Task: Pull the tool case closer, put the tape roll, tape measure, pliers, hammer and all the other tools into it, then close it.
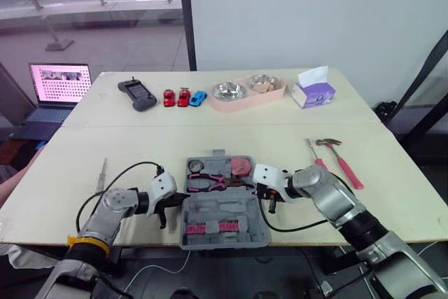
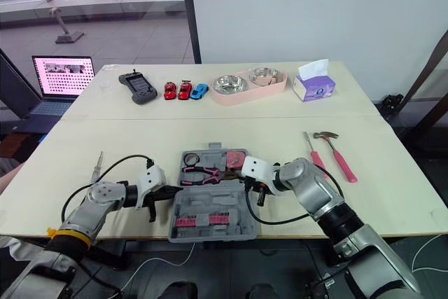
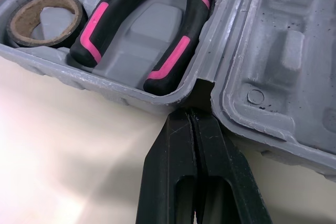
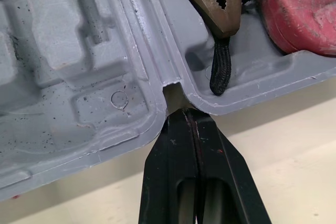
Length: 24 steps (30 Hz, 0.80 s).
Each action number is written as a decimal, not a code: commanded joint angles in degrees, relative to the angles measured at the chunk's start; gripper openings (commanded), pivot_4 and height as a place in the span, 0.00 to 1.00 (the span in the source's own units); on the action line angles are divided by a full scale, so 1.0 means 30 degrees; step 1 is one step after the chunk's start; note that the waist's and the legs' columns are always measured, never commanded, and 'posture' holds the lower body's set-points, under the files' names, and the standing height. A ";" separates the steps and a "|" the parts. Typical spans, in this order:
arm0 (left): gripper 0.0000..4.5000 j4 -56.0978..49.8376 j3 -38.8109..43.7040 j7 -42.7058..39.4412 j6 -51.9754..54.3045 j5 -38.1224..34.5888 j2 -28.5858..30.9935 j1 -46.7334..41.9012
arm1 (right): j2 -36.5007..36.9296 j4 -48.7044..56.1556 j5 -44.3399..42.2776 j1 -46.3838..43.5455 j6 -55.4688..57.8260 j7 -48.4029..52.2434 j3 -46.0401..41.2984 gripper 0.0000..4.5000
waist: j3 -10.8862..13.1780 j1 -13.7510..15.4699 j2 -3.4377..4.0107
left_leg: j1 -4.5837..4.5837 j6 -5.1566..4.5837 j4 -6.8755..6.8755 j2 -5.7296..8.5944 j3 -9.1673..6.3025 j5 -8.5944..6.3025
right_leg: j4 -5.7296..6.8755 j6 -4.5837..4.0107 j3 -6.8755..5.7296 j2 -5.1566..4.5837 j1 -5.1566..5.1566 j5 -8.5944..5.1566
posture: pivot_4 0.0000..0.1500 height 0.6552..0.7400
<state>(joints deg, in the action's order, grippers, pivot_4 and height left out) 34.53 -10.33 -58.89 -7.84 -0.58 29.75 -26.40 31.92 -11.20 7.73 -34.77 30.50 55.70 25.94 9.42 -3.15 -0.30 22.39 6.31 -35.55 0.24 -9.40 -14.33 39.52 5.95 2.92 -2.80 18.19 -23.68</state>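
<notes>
The grey tool case (image 1: 224, 208) lies open at the table's front centre. Its far half holds a tape roll (image 3: 44, 19), pink-handled pliers (image 3: 157, 30) and a pink tape measure (image 4: 299, 9). My left gripper (image 3: 190, 115) is shut, its tips in the hinge notch on the case's left side. On the case's right side my right gripper (image 4: 184, 114) is shut too, with its tips at that hinge notch. A hammer (image 1: 341, 162) and a pink-handled screwdriver (image 1: 313, 153) lie on the table to the right. A thin tool (image 1: 103, 173) lies to the left.
Along the back of the table stand a handheld controller (image 1: 137, 94), three toy cars (image 1: 183, 97), a pink double bowl (image 1: 245, 91) and a tissue box (image 1: 313, 91). A laptop (image 1: 59, 82) sits off the far left. The case's near half reaches the table's front edge.
</notes>
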 commanded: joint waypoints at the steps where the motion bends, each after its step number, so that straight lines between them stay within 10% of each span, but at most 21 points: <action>1: 0.01 0.3113 -0.0457 0.0735 -0.0945 0.1108 -0.0615 -0.2247 | -0.1013 -0.1378 -0.0144 -0.1272 -0.0886 -0.0825 -0.0791 0.00 | 0.0000 0.0005 -0.0001 | 0.0000 0.0000 -0.0018 0.0002 -0.0004 0.0000 | 0.0010 0.0000 -0.0006 0.0001 0.0000 0.0000 | 1.00 1.00; 24: 0.01 0.7321 0.0071 0.0268 -0.3266 0.1845 -0.1361 -0.4079 | -0.2687 -0.4887 0.0342 -0.2531 -0.2594 -0.1445 -0.1340 0.00 | 0.0001 -0.0305 -0.0001 | 0.0018 0.0084 -0.0025 0.0005 -0.0017 0.0048 | 0.0018 0.0002 -0.0009 0.0004 0.0016 0.0000 | 1.00 1.00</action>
<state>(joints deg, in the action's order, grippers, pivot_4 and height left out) 57.61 -9.17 -56.32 -17.88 4.89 26.43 -40.23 24.98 -28.98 9.20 -42.46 23.06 50.89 22.01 9.42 -4.07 -0.31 22.44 6.56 -35.62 0.26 -9.44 -14.19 39.57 5.96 2.90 -2.78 18.23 -23.68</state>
